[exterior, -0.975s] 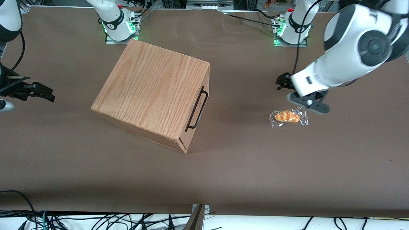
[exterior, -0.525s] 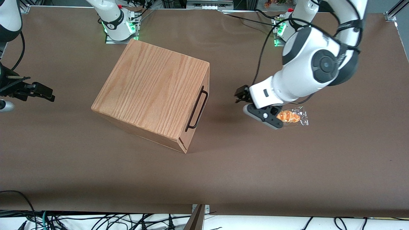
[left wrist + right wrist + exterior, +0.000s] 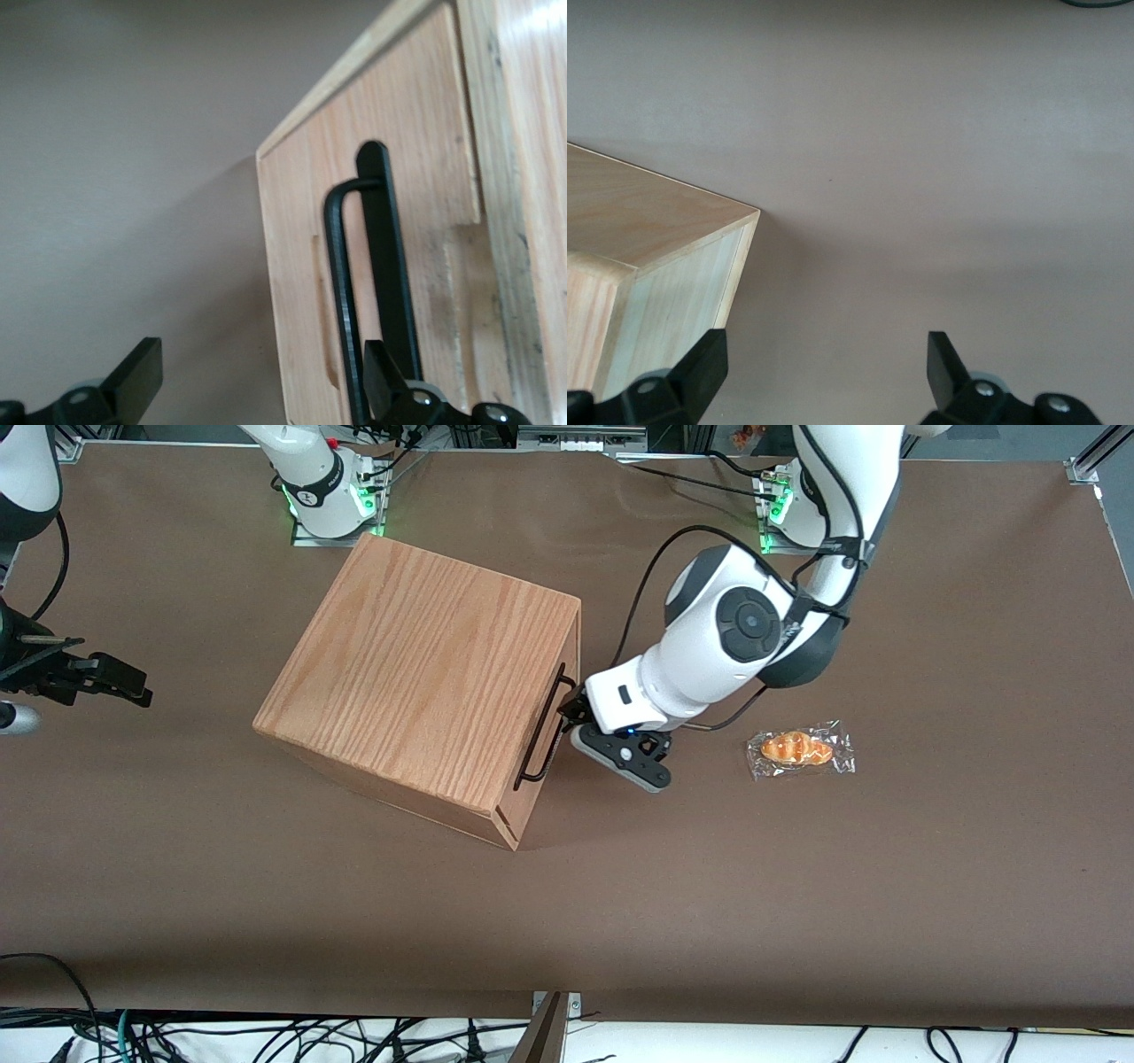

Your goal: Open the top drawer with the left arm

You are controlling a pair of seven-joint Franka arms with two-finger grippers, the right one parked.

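Observation:
The oak-grain cabinet (image 3: 425, 682) stands tilted on the brown table. Its top drawer (image 3: 297, 266) sits flush with the cabinet front, shut. The thin black bar handle (image 3: 543, 731) runs along that front and also shows close up as the handle (image 3: 339, 274) in the left wrist view. My left arm (image 3: 726, 638) reaches down to the handle, and the left gripper (image 3: 570, 710) is right at the bar, near its end farther from the front camera. The gripper (image 3: 261, 382) is open, with the bar just inside one finger (image 3: 383, 367) and the other finger (image 3: 137, 376) out over the table.
A bread roll in clear wrap (image 3: 800, 749) lies on the table (image 3: 709, 886) toward the working arm's end, close beside the arm's wrist. Two arm bases with green lights (image 3: 330, 500) stand at the table's back edge. Cables hang along the front edge.
The left arm swept from above the wrapped bread roll across the table to the cabinet front, bringing its gripper up to the drawer handle. The cabinet and the roll stayed put.

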